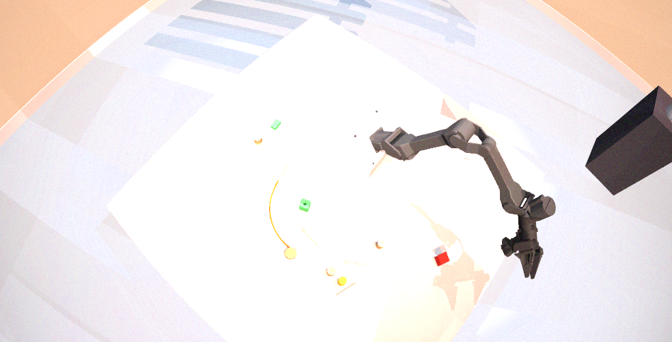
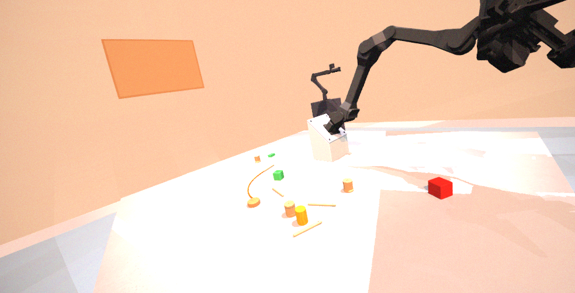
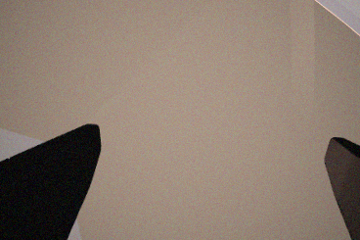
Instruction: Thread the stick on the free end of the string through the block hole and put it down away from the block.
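Note:
The green block with a hole (image 1: 304, 205) (image 2: 277, 175) sits near the middle of the white table top. The round wooden button (image 1: 289, 252) (image 2: 253, 202) lies in front of it. An orange string (image 1: 270, 207) (image 2: 254, 178) curves from the button past the block's left side. The thin pale stick (image 1: 283, 171) at the string's far end is faint. My gripper (image 1: 532, 274) (image 2: 569, 19) (image 3: 215, 144) is open and empty. It hangs high in the air on the right, far from the stick and block. The wrist view shows only the fingers against a blank background.
Three loose sticks (image 1: 309, 236) (image 2: 321, 204) (image 2: 307, 228) lie near the button. Wooden cylinders (image 1: 257, 140) (image 2: 347, 185) (image 2: 289, 209), a yellow cylinder (image 1: 341, 280) (image 2: 301, 215), a flat green piece (image 1: 275, 124) (image 2: 271, 154) and a red cube (image 1: 440, 259) (image 2: 440, 188) are scattered around. The arm stands on a white pedestal (image 2: 324, 148).

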Controlling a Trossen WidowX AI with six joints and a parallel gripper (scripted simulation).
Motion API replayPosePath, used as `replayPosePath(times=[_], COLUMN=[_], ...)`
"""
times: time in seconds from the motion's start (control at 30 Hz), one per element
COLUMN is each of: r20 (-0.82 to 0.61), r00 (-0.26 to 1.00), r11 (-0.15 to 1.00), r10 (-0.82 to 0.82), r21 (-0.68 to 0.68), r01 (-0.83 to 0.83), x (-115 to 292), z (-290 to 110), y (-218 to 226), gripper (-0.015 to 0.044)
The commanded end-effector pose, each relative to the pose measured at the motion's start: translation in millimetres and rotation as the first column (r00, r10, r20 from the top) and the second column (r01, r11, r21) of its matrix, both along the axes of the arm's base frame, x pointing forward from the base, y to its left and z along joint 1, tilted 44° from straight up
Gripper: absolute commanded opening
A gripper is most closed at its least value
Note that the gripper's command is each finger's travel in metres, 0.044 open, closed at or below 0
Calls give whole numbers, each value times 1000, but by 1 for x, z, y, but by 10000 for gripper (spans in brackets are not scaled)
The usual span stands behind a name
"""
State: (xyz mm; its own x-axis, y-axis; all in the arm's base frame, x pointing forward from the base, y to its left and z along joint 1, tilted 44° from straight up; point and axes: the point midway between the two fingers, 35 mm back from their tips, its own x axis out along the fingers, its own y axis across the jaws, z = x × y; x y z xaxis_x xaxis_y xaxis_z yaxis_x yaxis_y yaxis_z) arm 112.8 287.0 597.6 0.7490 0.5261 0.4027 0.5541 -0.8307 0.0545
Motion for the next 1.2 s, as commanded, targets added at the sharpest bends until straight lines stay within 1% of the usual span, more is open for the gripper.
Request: replayPosePath(times=[0.0, 0.03, 0.07, 0.1, 0.17, 0.27, 0.33, 0.4, 0.47, 0.53, 0.67, 0.83, 1.0, 1.17], r20=[0, 0, 8, 34, 130, 287, 384, 471, 542, 588, 613, 560, 412, 179], r00=[1000, 1000, 1000, 999, 989, 952, 918, 880, 840, 806, 758, 722, 696, 673], r11=[1000, 1000, 1000, 998, 973, 874, 774, 644, 488, 332, 76, -195, -415, -544], r10=[0, 0, -6, -22, -71, -106, -97, -64, -5, 70, 223, 407, 589, 718], r21=[0, 0, -14, -57, -208, -429, -551, -654, -732, -775, -786, -719, -584, -458], r01=[0, 0, 6, 24, 97, 227, 312, 396, 475, 537, 614, 667, 697, 703], x=[0, 0, 1, 4, 16, 40, 58, 78, 100, 122, 158, 203, 248, 283], z=[0, 0, -1, -4, -17, -42, -60, -82, -106, -130, -173, -226, -286, -353], y=[0, 0, 1, 6, 21, 44, 57, 68, 77, 82, 85, 76, 53, 18], gripper=[426, 440, 440, 440, 440, 440, 440, 440, 440, 440, 440, 440, 440, 440])
